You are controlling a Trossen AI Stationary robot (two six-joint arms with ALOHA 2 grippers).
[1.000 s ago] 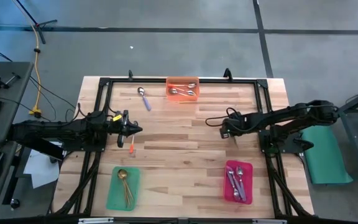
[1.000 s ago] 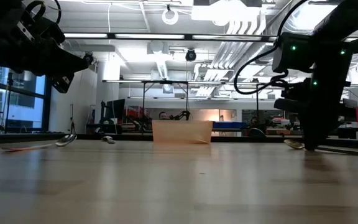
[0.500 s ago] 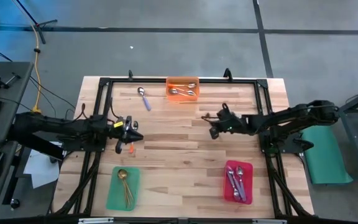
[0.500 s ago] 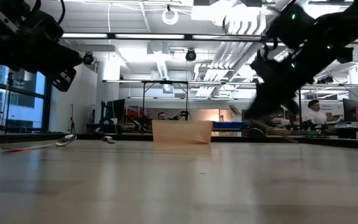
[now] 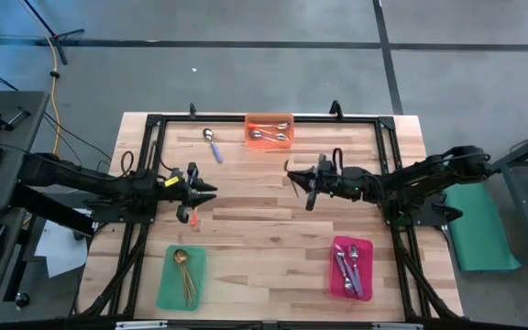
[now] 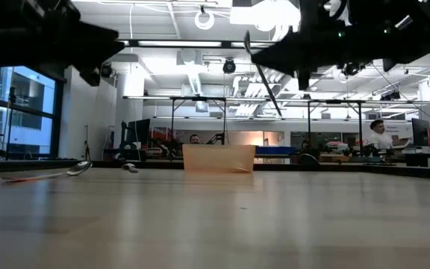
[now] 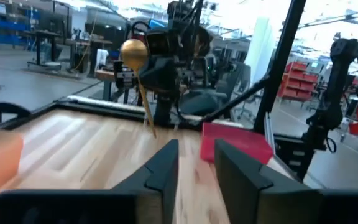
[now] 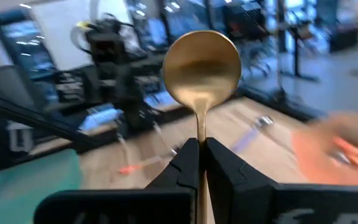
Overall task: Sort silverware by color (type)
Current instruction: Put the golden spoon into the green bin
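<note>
Carrying a gold spoon above the middle of the table, the right gripper is clamped on the slim handle, with the bowl pointing upward. A slip is judged the main risk: the handle is thin and only the part near the bowl appears pinched, so a quick swing could let the spoon rotate or drop short of the green tray at the near left corner, where other gold spoons already lie. A clash is a second risk, since both arms are stretched toward the table's middle, the grippers apart but facing each other.

The right arm is extended almost level from the right edge, its wrist turned so that the spoon stands clear of the wood. The left gripper is held level above the left half, fingers parted and nothing between them. An orange-handled spoon is seen lying just beside it on the wood, and a purple-handled spoon rests near the far edge, beside the orange tray. The pink tray at the near right already holds purple-handled pieces.
</note>
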